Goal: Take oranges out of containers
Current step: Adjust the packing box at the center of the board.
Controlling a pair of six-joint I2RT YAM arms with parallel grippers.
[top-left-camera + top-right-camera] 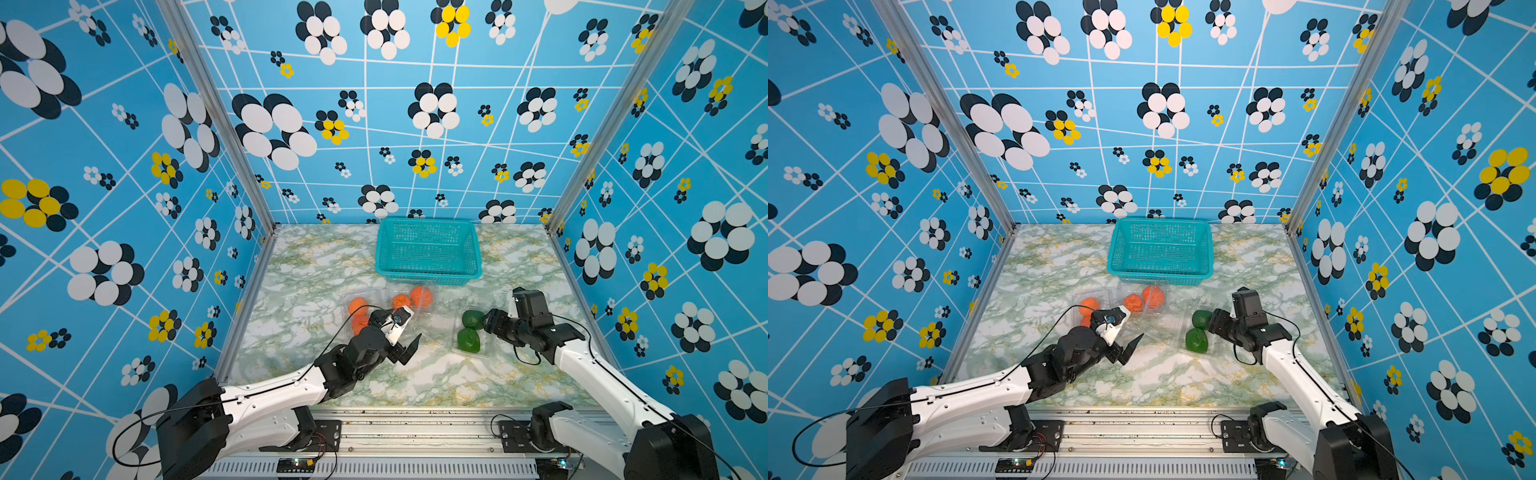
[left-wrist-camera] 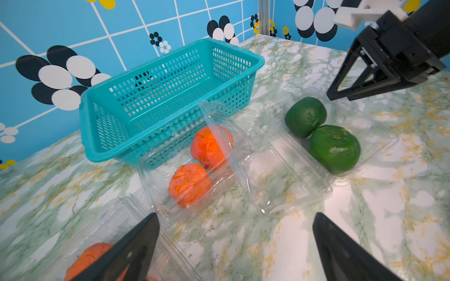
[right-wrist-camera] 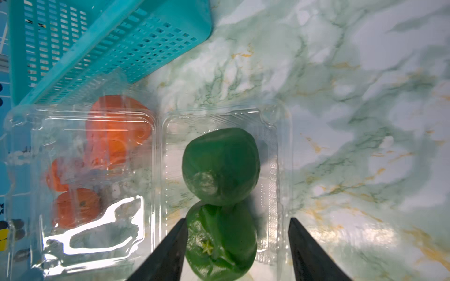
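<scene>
Green-veined marble-look tabletop (image 1: 415, 374); teal mesh plastic basket (image 1: 428, 281) at back. In front, 3 clear thin-plastic clamshell containers (image 2: 229, 181): 2 small round oranges (image 2: 190, 185) in mid box, 2 more in left box. L gripper (image 2: 235, 216) wide open, empty, at near side of mid box. R gripper (image 3: 237, 219) jaws apart, above and just right of a green fruit (image 3: 219, 243) in rt box.

Lower-mid of frame in both top views: bare tabletop (image 1: 436, 374), plenty of room to pass. Upper center blocked by teal basket (image 1: 428, 251); clear containers (image 1: 392, 290) w/ oranges (image 1: 422, 296) crowd right below it.
</scene>
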